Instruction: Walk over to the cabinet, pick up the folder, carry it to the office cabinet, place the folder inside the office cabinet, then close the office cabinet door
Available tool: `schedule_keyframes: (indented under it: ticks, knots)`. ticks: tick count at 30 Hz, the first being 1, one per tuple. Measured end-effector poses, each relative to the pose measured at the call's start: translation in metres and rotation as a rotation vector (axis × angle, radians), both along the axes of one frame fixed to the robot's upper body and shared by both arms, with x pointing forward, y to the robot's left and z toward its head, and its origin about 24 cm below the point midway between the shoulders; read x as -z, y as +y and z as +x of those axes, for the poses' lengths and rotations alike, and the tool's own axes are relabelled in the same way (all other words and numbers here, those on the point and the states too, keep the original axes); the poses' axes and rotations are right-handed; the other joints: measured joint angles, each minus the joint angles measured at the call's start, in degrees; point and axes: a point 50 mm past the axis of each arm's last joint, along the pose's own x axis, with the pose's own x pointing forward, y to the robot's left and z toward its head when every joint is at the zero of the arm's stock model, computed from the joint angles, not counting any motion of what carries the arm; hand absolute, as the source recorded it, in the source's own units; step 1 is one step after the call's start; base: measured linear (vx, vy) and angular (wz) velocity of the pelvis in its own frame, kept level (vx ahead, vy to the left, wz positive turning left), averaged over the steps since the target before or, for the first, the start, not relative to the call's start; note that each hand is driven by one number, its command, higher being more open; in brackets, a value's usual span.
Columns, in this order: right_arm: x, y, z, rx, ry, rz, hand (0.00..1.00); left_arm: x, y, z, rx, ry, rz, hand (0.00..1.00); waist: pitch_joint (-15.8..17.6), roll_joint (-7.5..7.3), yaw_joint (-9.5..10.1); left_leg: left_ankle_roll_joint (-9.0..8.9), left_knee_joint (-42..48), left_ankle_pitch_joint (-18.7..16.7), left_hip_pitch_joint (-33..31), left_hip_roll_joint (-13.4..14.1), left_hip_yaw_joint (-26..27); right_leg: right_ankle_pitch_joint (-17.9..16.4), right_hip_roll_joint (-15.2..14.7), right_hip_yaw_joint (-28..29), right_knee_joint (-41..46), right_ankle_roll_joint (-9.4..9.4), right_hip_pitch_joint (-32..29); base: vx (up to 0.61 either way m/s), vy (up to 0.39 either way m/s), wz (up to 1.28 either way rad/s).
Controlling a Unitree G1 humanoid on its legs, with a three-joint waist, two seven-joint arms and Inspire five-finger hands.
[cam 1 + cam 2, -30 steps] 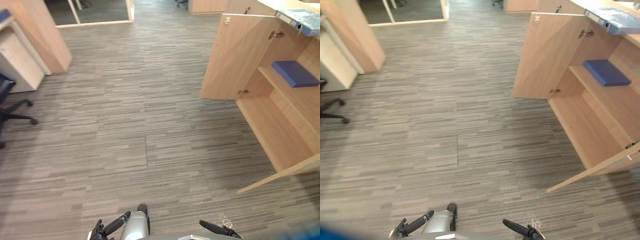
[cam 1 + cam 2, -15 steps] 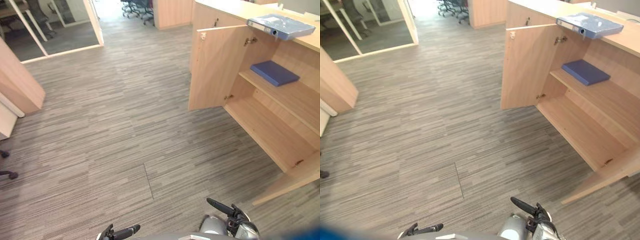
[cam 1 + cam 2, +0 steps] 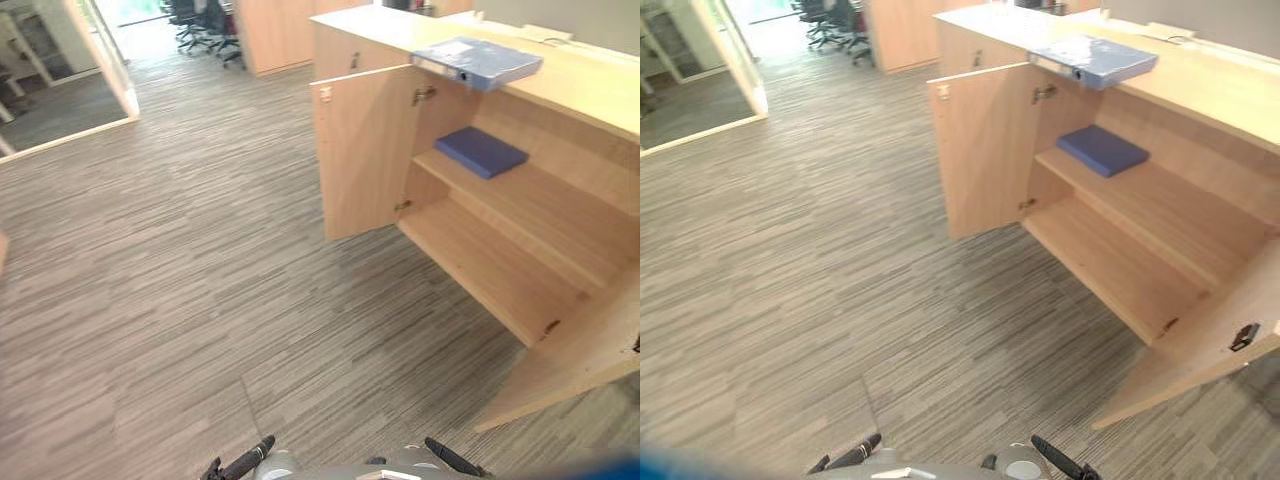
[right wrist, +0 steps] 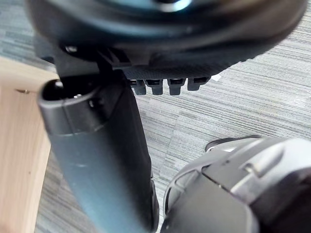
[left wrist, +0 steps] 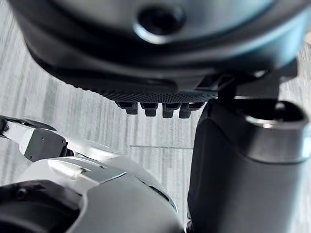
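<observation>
1. While the robot is standing well apart from the cabinet (image 3: 500, 280), the left hand (image 3: 240, 464) and the right hand (image 3: 452, 460) are hanging low at the near edge of the head views. Both are holding nothing. In the wrist views the fingers (image 5: 158, 108) are lying straight and relaxed above the carpet floor (image 3: 200, 300).
2. I am judging that the step in hand is the walk to the cabinet. The near door (image 3: 580, 360) is standing wide open into the path, so the robot should be steering to the left of it and turning to face the shelves squarely.
3. A dark blue folder (image 3: 481, 151) is lying flat on the upper shelf (image 3: 560, 215), inside the cabinet. Above it, a light blue folder (image 3: 478, 62) is lying on the bench (image 3: 590, 90), just over the far door (image 3: 365, 150). To pick one up well, the robot should be stopping close to the cabinet and raising both hands before reaching.
4. I cannot tell which of the two folders the task is meaning. The near door and the right part of the cabinet are being cut off by the picture edge. Farther away, some office chairs (image 3: 200, 15) are hard to make out.
</observation>
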Motion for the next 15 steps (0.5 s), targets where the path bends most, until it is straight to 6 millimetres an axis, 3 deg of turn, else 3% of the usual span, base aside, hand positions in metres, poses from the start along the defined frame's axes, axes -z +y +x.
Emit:
schedule_keyframes:
  ticks: [2,5,7,10,12,13,14,15]
  knots:
    - [0.0,0.001,0.001,-0.013,0.008,0.004,1.0,-0.002,0.002,0.006,0.003,-0.026,0.011,1.0,0.49,-0.94,0.57,1.32,-3.21,-2.71,-3.16,-1.44,1.12,0.13,0.45,3.58,-2.05,0.19,2.3,0.33,0.052,-0.96]
    - [0.0,0.004,0.009,-0.049,0.002,0.004,1.0,-0.004,0.001,0.012,-0.006,-0.053,0.015,1.0,0.55,-1.63,1.81,1.98,-21.89,-4.84,-5.65,-4.03,-3.04,1.01,0.31,10.53,-5.44,1.45,6.01,0.34,0.128,-1.26]
    - [-0.002,0.006,0.025,-0.095,-0.033,-0.005,1.0,-0.004,0.002,0.012,-0.024,-0.051,0.022,1.0,0.49,-1.76,2.08,2.09,-39.3,-4.19,-5.57,-4.97,-12.59,0.01,0.19,16.43,-6.35,3.38,7.36,0.36,0.249,-1.34]
    - [-0.002,0.007,0.027,-0.093,-0.041,-0.01,1.0,-0.003,0.002,0.01,-0.027,-0.04,0.022,1.0,-0.6,-1.81,3.03,1.36,-46.62,-2.4,-5.56,-6.79,-21.37,-2.29,-1.81,21.43,-6.13,7.16,8.35,0.37,0.319,-0.96]
    - [-0.001,0.004,0.017,-0.079,-0.021,-0.016,1.0,-0.001,0.0,0.001,-0.029,-0.005,0.013,1.0,-2.91,-1.34,3.37,0.69,-46.29,2.53,-5.24,-9.31,-20.4,-3.97,-5.15,23.51,-5.18,10.26,9.28,0.55,0.544,-0.64]
    - [0.0,0.005,0.013,-0.074,-0.011,-0.011,1.0,0.0,0.004,-0.003,-0.038,0.01,0.016,1.0,-3.7,-2.71,3.79,-0.36,-44.89,1.9,-4.94,-11.51,-18.48,-4.88,-8.22,24.06,-2.58,11.84,8.22,0.54,0.534,-0.68]
    - [0.001,0.012,0.01,-0.066,-0.007,0.012,1.0,0.001,0.011,-0.01,-0.059,0.041,0.032,1.0,-5.22,-5.17,4.33,2.73,-46.06,0.34,-2.54,-16.32,-14.19,-4.37,-15.14,24.35,9.6,11.57,2.56,0.54,0.531,-0.68]
    - [0.002,0.014,0.01,-0.06,-0.01,0.022,1.0,0.0,0.013,-0.009,-0.062,0.042,0.037,1.0,-5.08,-5.73,4.34,3.66,-46.99,0.25,-0.96,-17.87,-13.07,-3.04,-17.44,24.3,14.94,9.38,0.38,0.49,0.467,-0.62]
